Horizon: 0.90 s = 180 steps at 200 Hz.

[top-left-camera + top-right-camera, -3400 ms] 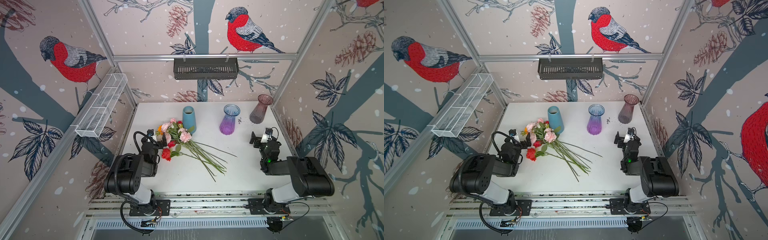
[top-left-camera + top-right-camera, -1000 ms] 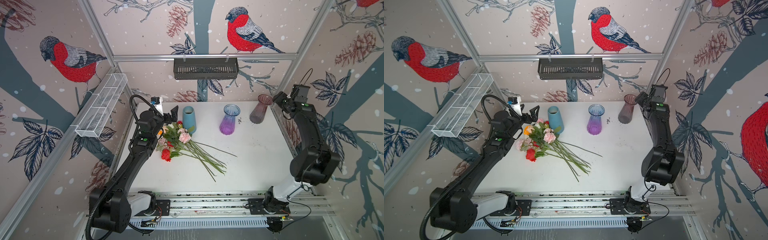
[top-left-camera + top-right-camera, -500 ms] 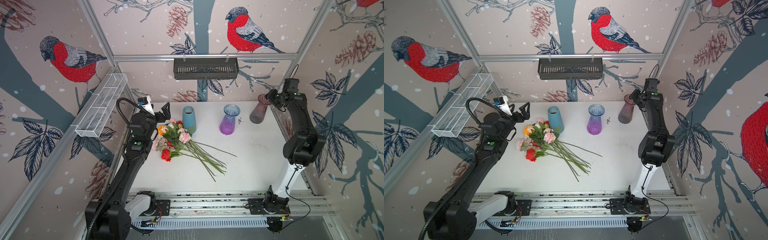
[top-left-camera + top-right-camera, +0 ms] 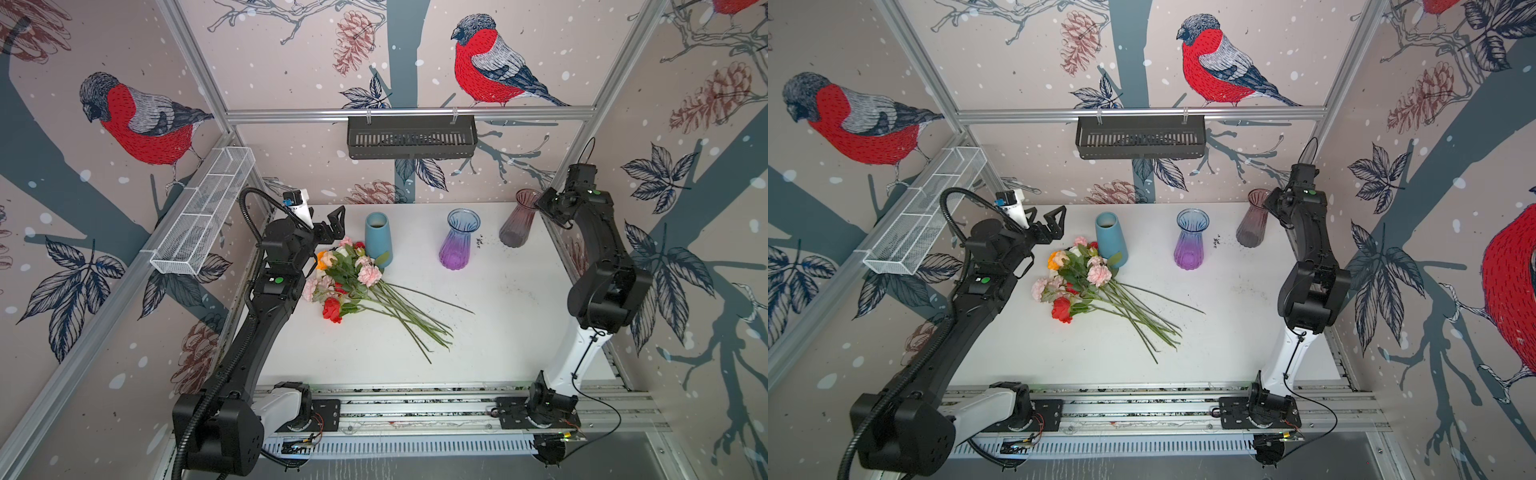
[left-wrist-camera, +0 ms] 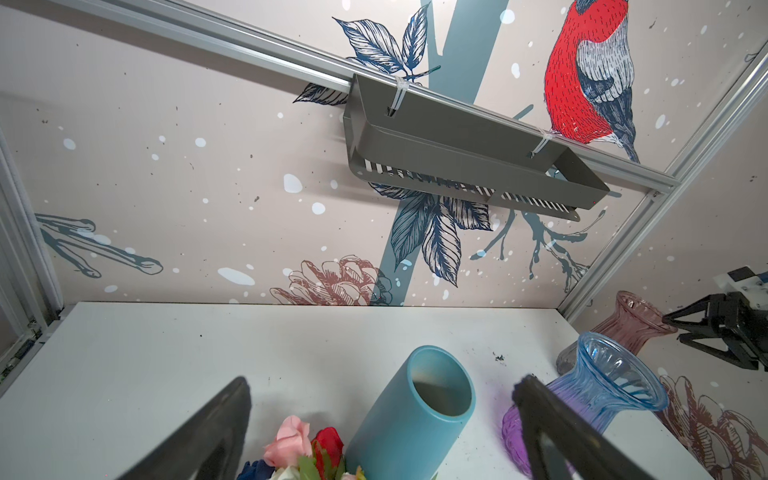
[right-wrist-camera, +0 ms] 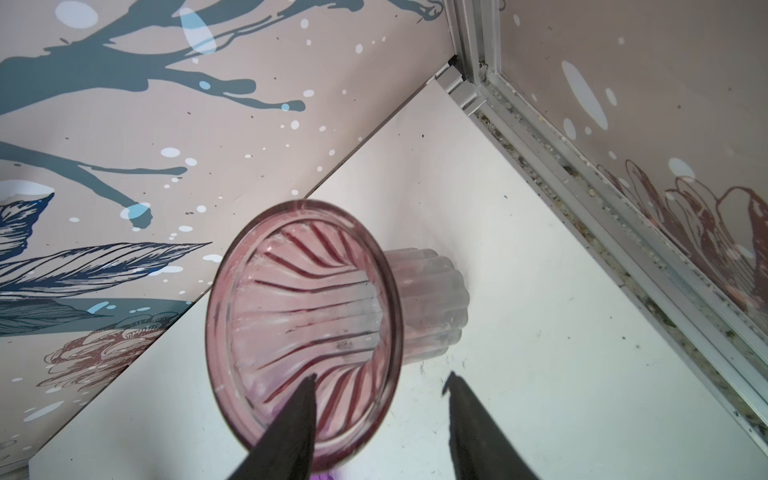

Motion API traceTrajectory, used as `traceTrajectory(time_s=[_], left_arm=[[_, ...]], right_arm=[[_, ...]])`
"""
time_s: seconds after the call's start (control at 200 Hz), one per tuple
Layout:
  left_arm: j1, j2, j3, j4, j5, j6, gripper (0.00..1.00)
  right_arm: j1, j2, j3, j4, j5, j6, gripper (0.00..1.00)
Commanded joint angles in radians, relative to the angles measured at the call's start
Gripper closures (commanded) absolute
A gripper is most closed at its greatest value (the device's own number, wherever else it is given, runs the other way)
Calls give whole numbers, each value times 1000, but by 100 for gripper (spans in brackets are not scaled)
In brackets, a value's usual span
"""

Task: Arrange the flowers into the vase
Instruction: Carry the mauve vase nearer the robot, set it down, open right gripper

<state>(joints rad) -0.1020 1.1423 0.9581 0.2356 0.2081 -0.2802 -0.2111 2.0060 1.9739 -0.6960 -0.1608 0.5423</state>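
pink vase rim now between jaws

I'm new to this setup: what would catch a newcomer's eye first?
A bunch of flowers lies left of middle on the white table, heads beside the blue vase, which stands in a back row with the purple vase and the pink vase. The right gripper straddles the pink vase's rim, jaws apart; the left gripper hangs open by the flower heads.
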Motion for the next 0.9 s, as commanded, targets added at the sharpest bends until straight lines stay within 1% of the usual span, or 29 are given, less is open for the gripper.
traceTrajectory(time_s=[0.0, 0.07, 0.09, 0.125, 0.17, 0.205, 0.39, 0.51, 0.605, 0.735, 0.896], left_arm=[[1, -12, -11, 32, 12, 25, 2], [0, -16, -16, 34, 4, 32, 2], [1, -17, -15, 33, 4, 33, 2], [1, -15, -16, 32, 3, 33, 2], [1, -15, -16, 34, 6, 36, 2], [1, -13, -16, 34, 8, 35, 2], [1, -8, -16, 36, 11, 33, 2], [1, -10, -16, 39, 18, 32, 2], [1, -18, -23, 51, 34, 36, 2], [1, -20, -33, 62, 33, 42, 2], [1, -6, -28, 55, 37, 44, 2]], right_arm=[[-10, 42, 41, -1, -35, -14, 61], [-11, 65, 74, -32, -50, -16, 76], [-10, 64, 71, -32, -52, -16, 78], [-8, 54, 57, -26, -54, -15, 82], [-8, 28, 29, -11, -54, -10, 91], [-8, 1, -3, 4, -50, -5, 95], [-9, -204, -201, 79, -27, 14, 97], [-8, -352, -341, 100, -78, 29, 98], [6, -482, -460, 119, -84, 47, 99], [68, -632, -567, 109, -44, 65, 99], [167, -742, -640, 51, 27, 53, 99]])
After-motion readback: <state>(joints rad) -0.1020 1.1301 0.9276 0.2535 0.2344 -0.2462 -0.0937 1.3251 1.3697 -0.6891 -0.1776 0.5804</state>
